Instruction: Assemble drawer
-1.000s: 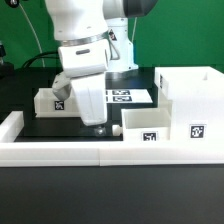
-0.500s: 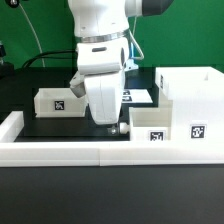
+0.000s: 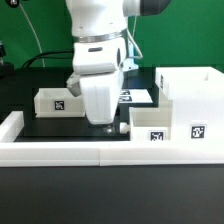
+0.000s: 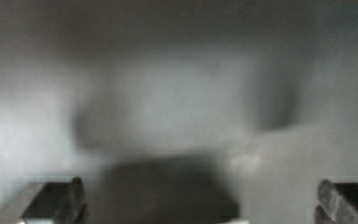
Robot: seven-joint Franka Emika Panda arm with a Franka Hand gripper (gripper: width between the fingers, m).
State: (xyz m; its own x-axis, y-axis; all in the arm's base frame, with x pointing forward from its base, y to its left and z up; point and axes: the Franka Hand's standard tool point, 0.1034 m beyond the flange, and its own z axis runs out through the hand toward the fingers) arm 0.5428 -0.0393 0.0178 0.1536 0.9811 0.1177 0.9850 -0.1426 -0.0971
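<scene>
The drawer's tall white box housing (image 3: 190, 95) stands at the exterior view's right. One small tagged tray (image 3: 152, 126) lies against the housing's front-left side. The other tagged tray (image 3: 57, 101) sits at the left on the black tabletop. My gripper (image 3: 108, 124) hangs low over the table just left of the near tray's end. In the wrist view the fingertips (image 4: 55, 202) show far apart at the lower corners, so my gripper (image 4: 202, 205) is open. Between them is only a blurred white and dark surface.
The marker board (image 3: 138, 96) lies flat behind the arm. A low white rail (image 3: 60, 152) edges the tabletop at the front and left. Dark equipment and cables stand behind the table.
The arm has moved slightly to the exterior view's right, still close to the near tray's end. The near tray has shifted a little right toward the housing.
</scene>
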